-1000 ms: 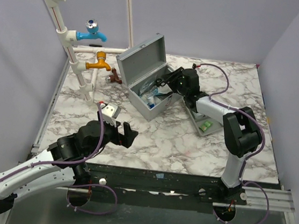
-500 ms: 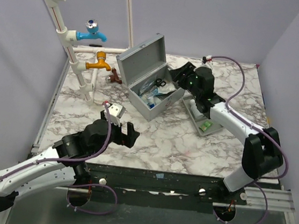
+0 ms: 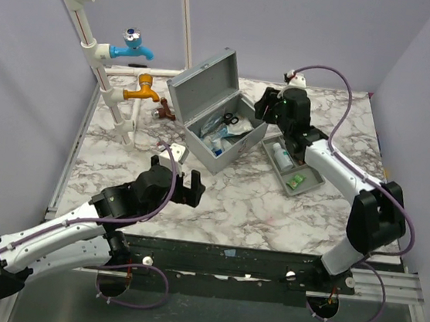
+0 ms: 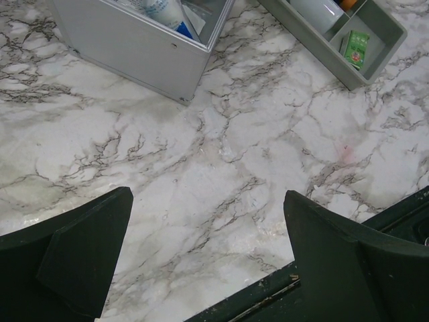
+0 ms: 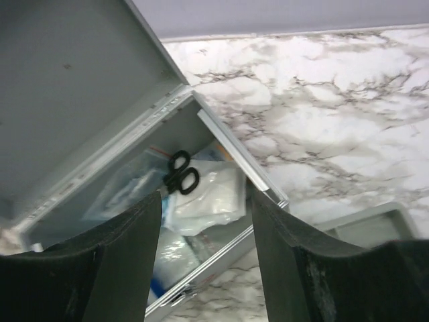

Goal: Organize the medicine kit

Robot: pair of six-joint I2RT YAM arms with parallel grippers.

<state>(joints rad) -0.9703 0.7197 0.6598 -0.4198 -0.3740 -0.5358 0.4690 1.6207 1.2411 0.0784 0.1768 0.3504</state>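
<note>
**Right arm judged the nearer to the open kit**

Nearest, the left gripper (image 3: pixel 181 182) is seen spread wide and empty over the table (image 4: pixel 221 147). Beyond it and to its right, the medicine kit (image 3: pixel 204 90) is found mid-table, lid raised, long axis slanted near-left to far-right, its tray (image 4: pixel 301 39) alongside. Over its far end the right gripper (image 5: pixel 204 198) is seen parted, gripping nothing.

Counting from my end: one medicine kit (image 3: pixel 217 111) far middle of the table, one loose tray (image 3: pixel 312 174) just right of it, and one pair of scissors (image 3: pixel 229 119) inside the box. In the tray I can make out one green packet (image 3: pixel 296 181) and one white bottle (image 3: pixel 280 154). Far left there are three taps, one blue tap (image 3: pixel 131 46), one orange tap (image 3: pixel 144 89) and one red-brown tap.
</note>
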